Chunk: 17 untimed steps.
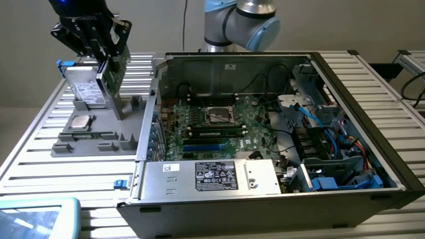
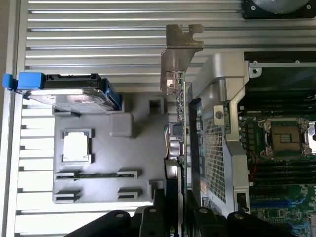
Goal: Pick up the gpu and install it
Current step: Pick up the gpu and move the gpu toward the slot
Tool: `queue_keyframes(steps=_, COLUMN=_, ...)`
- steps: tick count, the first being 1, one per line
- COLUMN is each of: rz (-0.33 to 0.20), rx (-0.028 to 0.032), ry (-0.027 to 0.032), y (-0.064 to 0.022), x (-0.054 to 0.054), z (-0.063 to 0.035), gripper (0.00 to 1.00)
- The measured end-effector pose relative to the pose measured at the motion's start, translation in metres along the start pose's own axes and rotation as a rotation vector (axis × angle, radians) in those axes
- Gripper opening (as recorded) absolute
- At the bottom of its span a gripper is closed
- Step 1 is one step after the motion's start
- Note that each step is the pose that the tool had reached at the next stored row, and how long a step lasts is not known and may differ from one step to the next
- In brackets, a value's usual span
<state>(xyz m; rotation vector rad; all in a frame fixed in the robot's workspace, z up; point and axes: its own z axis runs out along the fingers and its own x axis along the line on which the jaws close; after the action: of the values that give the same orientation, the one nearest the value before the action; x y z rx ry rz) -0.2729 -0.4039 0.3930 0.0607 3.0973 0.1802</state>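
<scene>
The gpu (image 1: 117, 74) (image 2: 185, 123) stands on edge at the back corner of a grey holder (image 1: 99, 142) (image 2: 138, 163), just beside the open case (image 1: 371, 129) (image 2: 219, 98). The tool (image 1: 105, 52) (image 2: 175, 205) is clamped on its upper edge. I cannot tell whether the card's lower edge is clear of the holder.

Everything sits on a desk (image 1: 40, 114) (image 2: 98, 29) of ribbed aluminium slats, pale and shiny, with a plain light wall behind. The holder lies on the exterior view's left and the case fills the middle and right.

The arm (image 1: 239, 20) rises behind the case, its silver and light-blue joint above the rear wall. The tool hangs straight down over the holder, black fingers (image 2: 159, 212) pinching the card from both faces.

The gpu is thin and flat, a green board on one face and a black shroud on the other, with a bent bare-metal bracket at one end. A drive (image 1: 85, 89) (image 2: 69, 98) stands upright near it in the holder, silver with a white label and blue plastic rails. A square metal chip (image 1: 81, 122) (image 2: 76, 147) lies flat in a pocket, and a long thin stick (image 2: 96, 174) rests in a slot farther along. The holder itself is matt grey plastic, moulded with blocks and grooves.

The case is lidless, grey sheet steel with a dark rim. A green board (image 1: 219, 124) (image 2: 276, 148) lies on its floor, and a silver supply box (image 1: 212, 177) with a black label sits at the near edge.
</scene>
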Motion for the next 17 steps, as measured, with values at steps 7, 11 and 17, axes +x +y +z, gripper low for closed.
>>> queue_keyframes(steps=7, rz=0.004, rx=-0.0014, ry=0.032, y=-0.0018, x=-0.011, z=-0.016, gripper=0.27)
queue_keyframes(steps=11, rz=0.005, rx=-0.0012, ry=0.0392, y=-0.0054, x=-0.024, z=-0.0311, gripper=0.27)
queue_keyframes(steps=17, rz=0.005, rx=-0.001, ry=0.0424, y=-0.0087, x=-0.05, z=-0.0354, gripper=0.27)
